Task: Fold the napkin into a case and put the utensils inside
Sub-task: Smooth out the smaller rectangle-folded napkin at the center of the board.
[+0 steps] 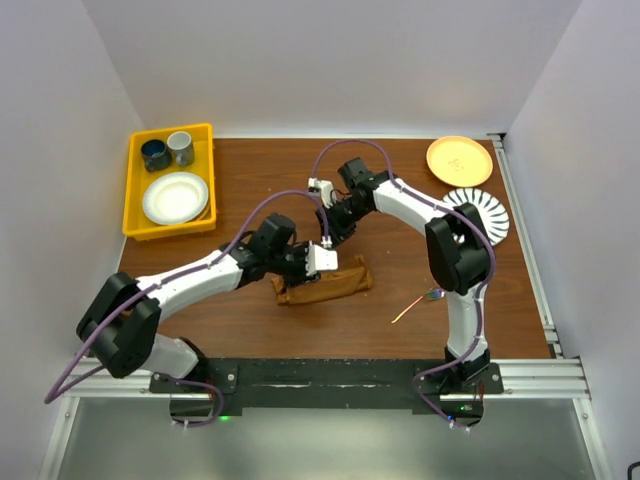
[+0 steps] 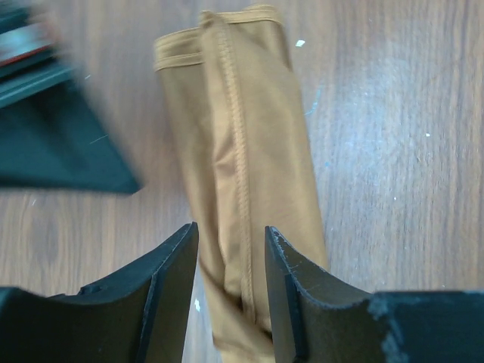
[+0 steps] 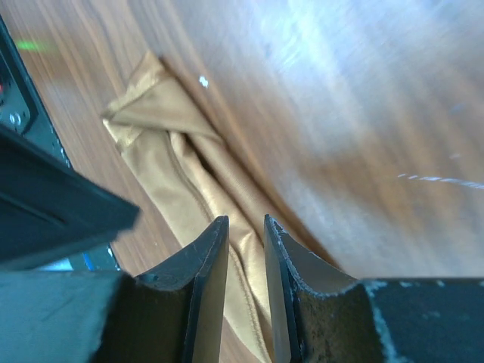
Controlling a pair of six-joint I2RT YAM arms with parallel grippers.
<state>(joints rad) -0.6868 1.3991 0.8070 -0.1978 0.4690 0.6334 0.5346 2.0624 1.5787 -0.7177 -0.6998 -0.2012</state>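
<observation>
Napkin (image 1: 325,285) (folded into a narrow strip) lies mid-table, with the utensils (image 1: 412,308) well apart at its 3 o'clock. The left gripper (image 2: 231,234) hovers over its 9 o'clock end, jaws parted and gripping nothing. The right gripper (image 3: 246,223) reaches in from 12 o'clock, jaws nearly together; whether they pinch cloth cannot be told.

The case (image 2: 249,151) is partly hidden behind the left claw (image 2: 231,231); the utensils (image 1: 408,310) are too small to count.

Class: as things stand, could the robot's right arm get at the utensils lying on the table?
Probably yes. The utensils lie alone on bare table close to the base of the right arm, with nothing covering them. Its jaws are at the folded napkin, so it would have to swing back.
</observation>
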